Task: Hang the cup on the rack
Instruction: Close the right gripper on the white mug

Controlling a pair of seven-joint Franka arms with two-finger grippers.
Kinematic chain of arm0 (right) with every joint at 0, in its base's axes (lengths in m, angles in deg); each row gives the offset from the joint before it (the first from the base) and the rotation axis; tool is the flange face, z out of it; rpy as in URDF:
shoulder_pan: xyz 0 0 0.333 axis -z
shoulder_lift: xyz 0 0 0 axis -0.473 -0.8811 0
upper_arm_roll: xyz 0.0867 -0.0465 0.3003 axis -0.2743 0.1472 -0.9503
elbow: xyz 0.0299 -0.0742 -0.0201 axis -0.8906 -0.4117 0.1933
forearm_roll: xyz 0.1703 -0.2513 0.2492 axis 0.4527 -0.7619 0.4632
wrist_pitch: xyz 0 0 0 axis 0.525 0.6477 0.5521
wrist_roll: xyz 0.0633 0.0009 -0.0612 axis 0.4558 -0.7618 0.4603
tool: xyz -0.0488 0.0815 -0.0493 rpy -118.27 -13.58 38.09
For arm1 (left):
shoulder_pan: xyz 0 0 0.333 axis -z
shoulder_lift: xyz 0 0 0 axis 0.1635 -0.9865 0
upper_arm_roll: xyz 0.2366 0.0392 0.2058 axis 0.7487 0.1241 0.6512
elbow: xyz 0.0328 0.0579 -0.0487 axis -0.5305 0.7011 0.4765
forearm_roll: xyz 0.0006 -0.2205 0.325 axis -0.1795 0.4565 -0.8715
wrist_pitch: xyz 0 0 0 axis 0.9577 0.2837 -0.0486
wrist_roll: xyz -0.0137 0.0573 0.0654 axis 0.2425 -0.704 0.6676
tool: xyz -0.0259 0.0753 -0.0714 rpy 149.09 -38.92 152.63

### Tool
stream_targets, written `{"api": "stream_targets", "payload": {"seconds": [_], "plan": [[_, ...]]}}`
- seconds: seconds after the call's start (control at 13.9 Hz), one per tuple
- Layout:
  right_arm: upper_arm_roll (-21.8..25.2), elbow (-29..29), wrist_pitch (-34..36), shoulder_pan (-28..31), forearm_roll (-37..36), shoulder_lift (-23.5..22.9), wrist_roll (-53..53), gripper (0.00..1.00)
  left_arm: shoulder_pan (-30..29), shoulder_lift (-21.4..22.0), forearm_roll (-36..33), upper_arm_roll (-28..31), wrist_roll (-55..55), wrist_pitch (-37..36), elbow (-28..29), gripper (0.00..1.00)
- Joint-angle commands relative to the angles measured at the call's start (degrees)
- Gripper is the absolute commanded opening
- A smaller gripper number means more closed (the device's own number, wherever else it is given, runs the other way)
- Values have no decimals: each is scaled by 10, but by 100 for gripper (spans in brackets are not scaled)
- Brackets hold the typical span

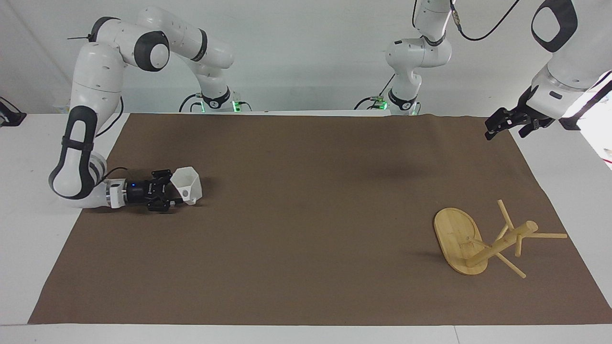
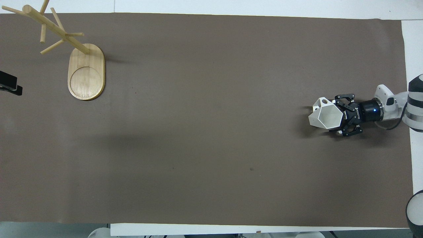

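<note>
The right gripper (image 1: 168, 193) (image 2: 339, 116) lies low and level on the brown table mat (image 1: 306, 267) (image 2: 211, 148) at the right arm's end, its fingers spread to either side of the small white faceted cup (image 1: 187, 185) (image 2: 325, 117), which stands on the mat directly at its fingertips; whether they press the cup's walls cannot be told. The light bamboo mug rack with oval base, round post and thin pegs (image 1: 483, 241) (image 2: 71, 56) stands well apart from that gripper, at the left arm's end. The left gripper (image 1: 497, 125) (image 2: 10, 86) waits raised over the mat's edge near the rack, its fingers open.
</note>
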Motion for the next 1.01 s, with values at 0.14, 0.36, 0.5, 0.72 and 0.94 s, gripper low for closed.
{"api": "stream_targets", "payload": {"seconds": [0.14, 0.36, 0.5, 0.72, 0.94], "plan": [[0, -28, -6, -7, 19, 20, 20, 100, -9, 2, -11, -10, 7, -11, -5, 100], [0, -32, -6, -21, 31, 20, 19, 100, -9, 2, -11, -10, 7, -11, -5, 100], [0, -48, -10, -24, 32, 21, 20, 100, -9, 2, -11, -10, 7, -11, -5, 100], [0, -54, -13, -31, 34, 24, 20, 100, -9, 2, -11, -10, 7, -11, -5, 100], [0, -52, -13, -33, 37, 24, 20, 78, -9, 2, -11, -10, 7, -11, -5, 100]]}}
